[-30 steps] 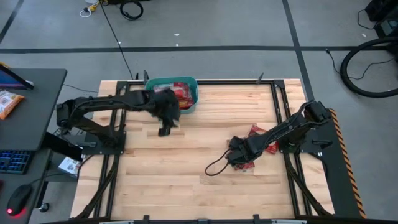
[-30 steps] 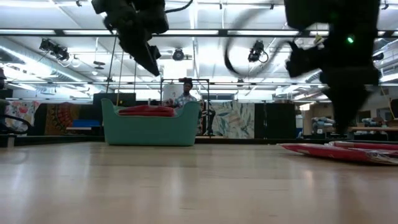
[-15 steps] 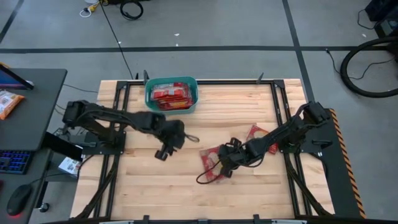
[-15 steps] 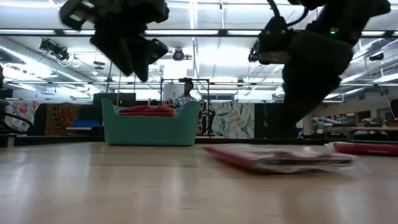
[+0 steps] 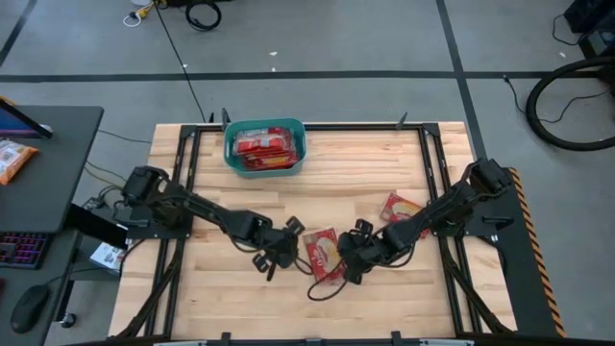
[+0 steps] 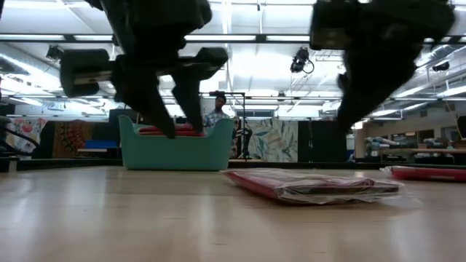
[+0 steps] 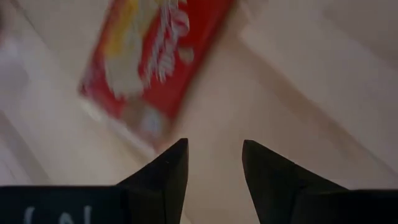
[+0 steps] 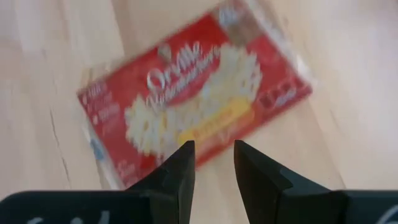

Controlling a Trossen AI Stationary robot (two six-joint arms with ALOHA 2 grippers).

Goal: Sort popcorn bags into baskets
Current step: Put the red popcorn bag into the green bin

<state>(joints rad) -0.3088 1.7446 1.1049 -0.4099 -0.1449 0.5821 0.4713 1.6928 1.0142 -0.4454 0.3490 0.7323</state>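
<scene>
A red popcorn bag (image 5: pixel 324 255) lies flat on the wooden table near its middle, label up; it also shows in the low view (image 6: pixel 313 185) and in both wrist views (image 7: pixel 155 56) (image 8: pixel 193 99). My left gripper (image 5: pixel 286 248) is open just to its left, fingers slanting down (image 6: pixel 182 131), clear of the table. My right gripper (image 5: pixel 344 259) hovers open over the bag's right edge (image 6: pixel 349 116), not touching it. A second bag (image 5: pixel 399 207) lies flat farther right. The teal basket (image 5: pixel 229 144) stands at the far edge with red bags (image 5: pixel 264 146) inside.
Black frame rails (image 5: pixel 432 192) run along the table's left and right sides. A cable loop (image 5: pixel 322 286) hangs below my right gripper onto the table. A dark desk at the left carries an orange snack bag (image 5: pixel 14 159). A person (image 6: pixel 216 109) stands far behind the basket.
My left gripper has swung from beside the basket toward the near edge and the table's middle, sinking and rolling, and is still moving beside the bag. My right gripper has moved toward the table's left and tipped downward. One bag has gone left with it and now lies flat.
</scene>
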